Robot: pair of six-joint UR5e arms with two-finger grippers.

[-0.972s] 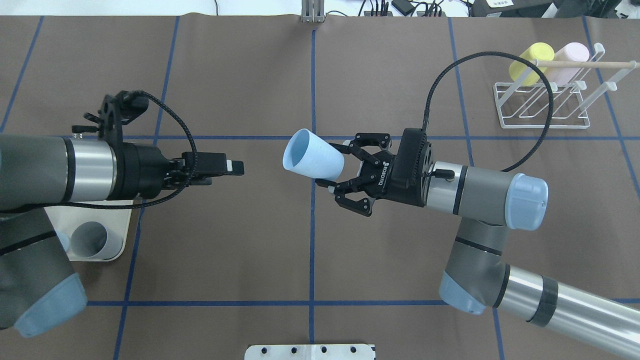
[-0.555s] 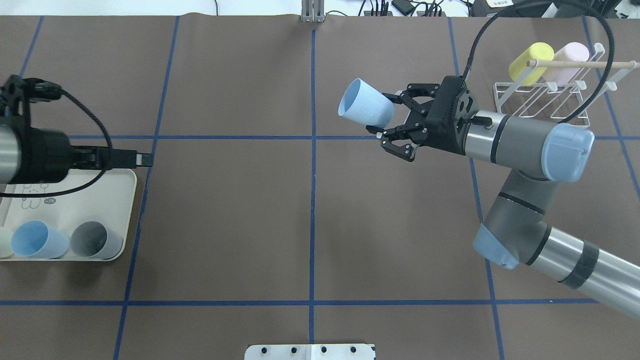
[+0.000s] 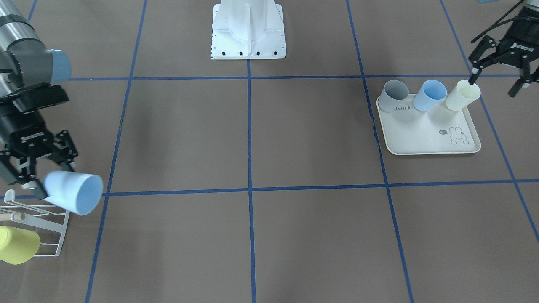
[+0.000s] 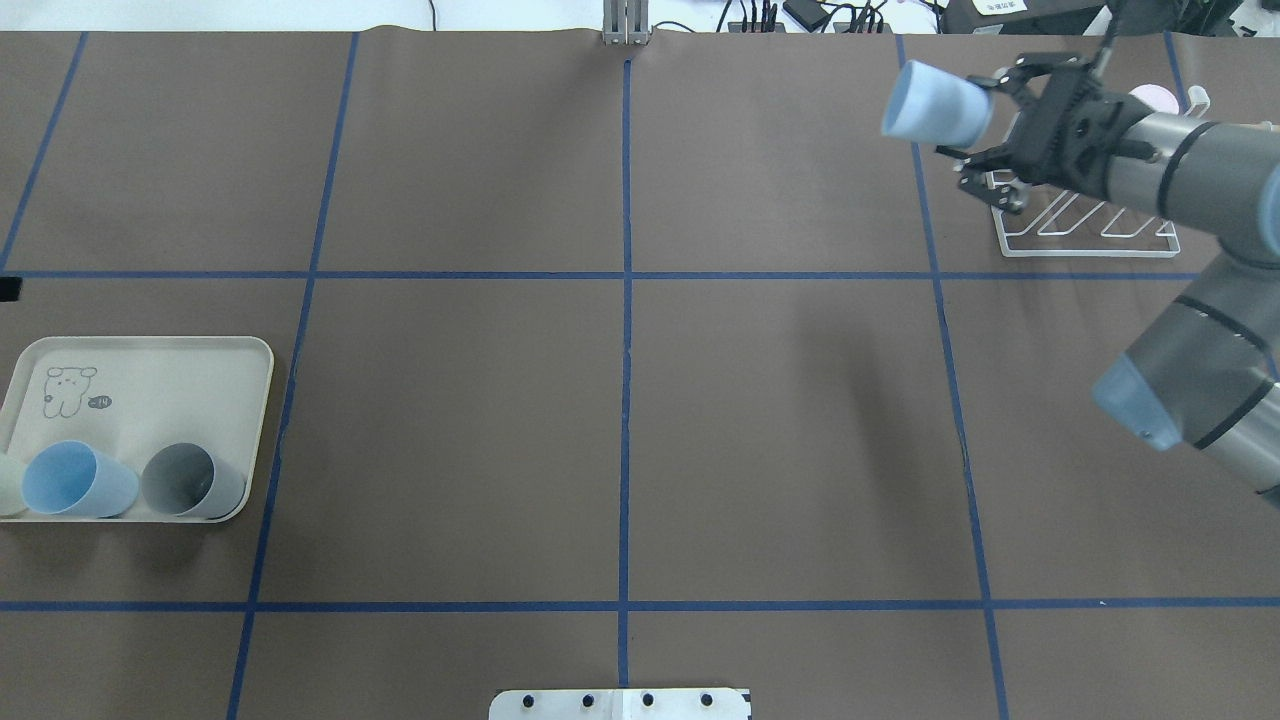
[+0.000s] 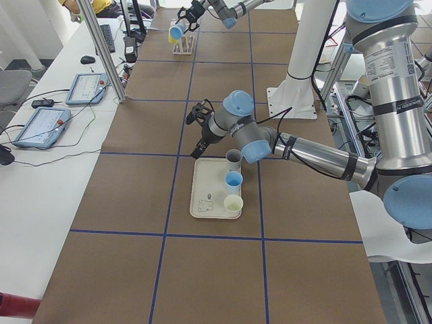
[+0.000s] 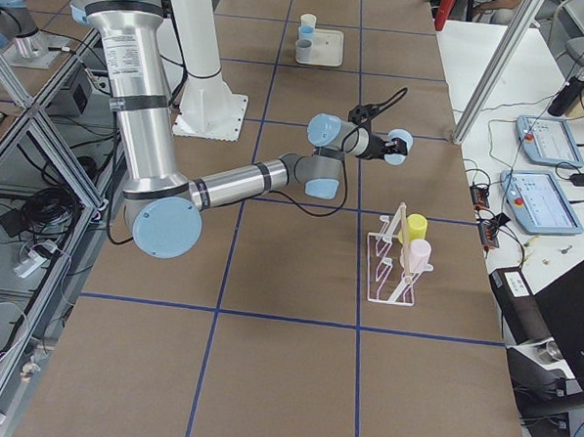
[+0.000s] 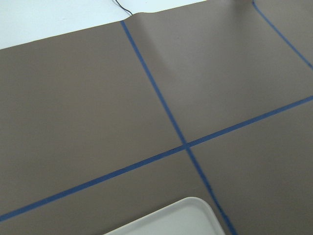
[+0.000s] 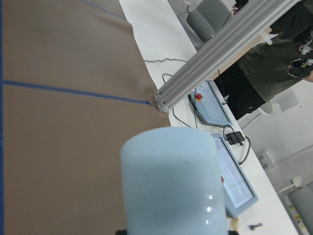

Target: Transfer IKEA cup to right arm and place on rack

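The light-blue IKEA cup [image 4: 930, 103] hangs on its side in the air, mouth pointing away from the rack, with my right gripper [image 4: 978, 120] shut on its base end. It is just left of and above the white wire rack [image 4: 1090, 228]. From across the table the cup [image 3: 76, 193] sits over the rack's [image 3: 40, 219] near corner. The right wrist view shows the cup [image 8: 173, 181] in its lower middle. My left gripper [image 3: 495, 83] stands open with nothing in it, above the cream cup [image 3: 462, 97] at the tray's edge.
A cream rabbit-print tray [image 4: 150, 380] holds a blue cup [image 4: 75, 480], a grey cup [image 4: 190, 480] and the cream one. On the rack hang a yellow cup [image 3: 17, 245] and a pink cup [image 6: 419, 253]. Tablets and cables lie beyond the table's far edge.
My right arm has swung forward and to the right, carrying the cup from the table's middle to beside the rack. The left arm has pulled back left, out of the overhead view.
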